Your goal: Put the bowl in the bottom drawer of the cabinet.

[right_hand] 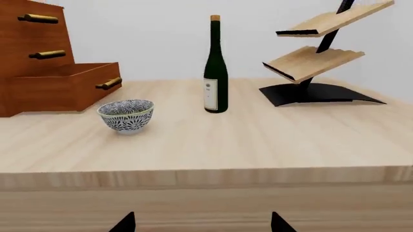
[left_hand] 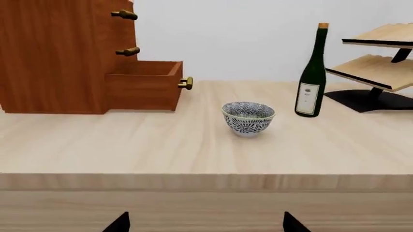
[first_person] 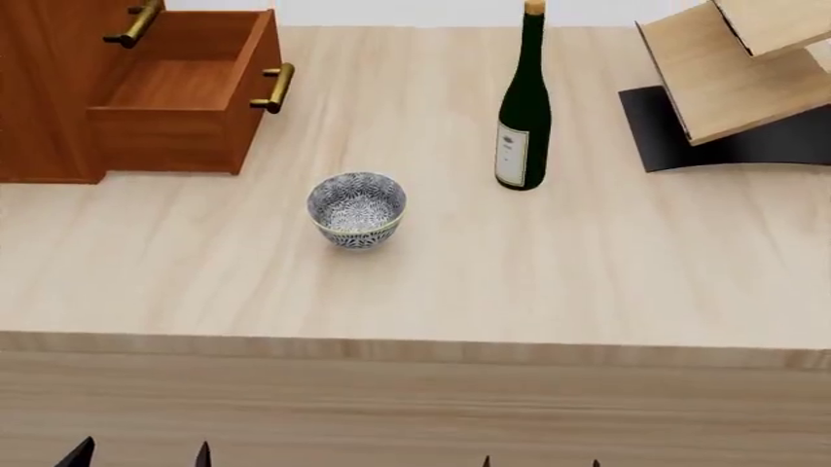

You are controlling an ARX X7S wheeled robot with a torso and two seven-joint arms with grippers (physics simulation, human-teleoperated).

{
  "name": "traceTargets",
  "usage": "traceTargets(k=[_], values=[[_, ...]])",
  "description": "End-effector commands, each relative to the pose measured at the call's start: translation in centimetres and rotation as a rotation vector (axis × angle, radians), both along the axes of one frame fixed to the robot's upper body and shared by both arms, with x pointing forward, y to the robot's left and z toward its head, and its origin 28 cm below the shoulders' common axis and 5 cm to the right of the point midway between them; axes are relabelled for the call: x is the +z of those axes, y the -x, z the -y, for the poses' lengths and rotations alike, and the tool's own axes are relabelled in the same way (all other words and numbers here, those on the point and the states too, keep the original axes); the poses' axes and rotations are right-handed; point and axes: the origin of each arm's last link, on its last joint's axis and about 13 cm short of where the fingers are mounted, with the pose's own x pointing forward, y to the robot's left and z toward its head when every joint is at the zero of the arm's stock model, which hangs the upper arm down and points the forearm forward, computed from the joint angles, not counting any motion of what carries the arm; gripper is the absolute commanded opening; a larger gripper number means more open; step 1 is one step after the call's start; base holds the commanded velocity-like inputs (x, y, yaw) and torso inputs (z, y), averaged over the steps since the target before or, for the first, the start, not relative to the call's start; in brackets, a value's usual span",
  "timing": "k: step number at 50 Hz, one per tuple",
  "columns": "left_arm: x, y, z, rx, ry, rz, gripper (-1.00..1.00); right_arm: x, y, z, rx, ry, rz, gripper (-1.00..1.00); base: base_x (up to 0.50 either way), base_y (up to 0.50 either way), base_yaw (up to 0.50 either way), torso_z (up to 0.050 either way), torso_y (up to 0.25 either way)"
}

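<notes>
The blue-and-white patterned bowl stands upright on the pale wooden table, in front of the cabinet. The reddish-brown cabinet sits at the table's far left. Its bottom drawer is pulled out and shows nothing inside. Both grippers hang below the table's front edge, well short of the bowl. My left gripper is open with nothing between its tips. My right gripper is open too and holds nothing.
A dark green wine bottle stands upright to the right of the bowl. A pale wooden rack on a black base occupies the far right. The table's front edge runs between the grippers and the objects.
</notes>
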Motion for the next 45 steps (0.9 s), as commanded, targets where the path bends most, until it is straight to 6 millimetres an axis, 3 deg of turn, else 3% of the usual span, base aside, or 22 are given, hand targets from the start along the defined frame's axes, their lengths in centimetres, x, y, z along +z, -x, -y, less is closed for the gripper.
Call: traceTargets(k=[1, 27, 45], values=[[0.3, 0.0, -0.1, 0.008, 0.009, 0.001, 1.00, 0.2, -0.1, -0.2, 0.008, -0.001, 0.003, 1.00, 0.00, 0.00, 0.00, 0.050, 0.000], [0.2, -0.3, -0.2, 0.014, 0.006, 0.012, 1.00, 0.8, -0.3, -0.3, 0.017, -0.001, 0.018, 1.00, 0.00, 0.00, 0.00, 0.050, 0.000], [6.1, -1.7, -1.7, 0.014, -0.031, 0.161, 1.00, 5.7, -1.4, 0.2, 0.006, 0.037, 0.122, 1.00, 0.00, 0.00, 0.00, 0.006, 0.000]])
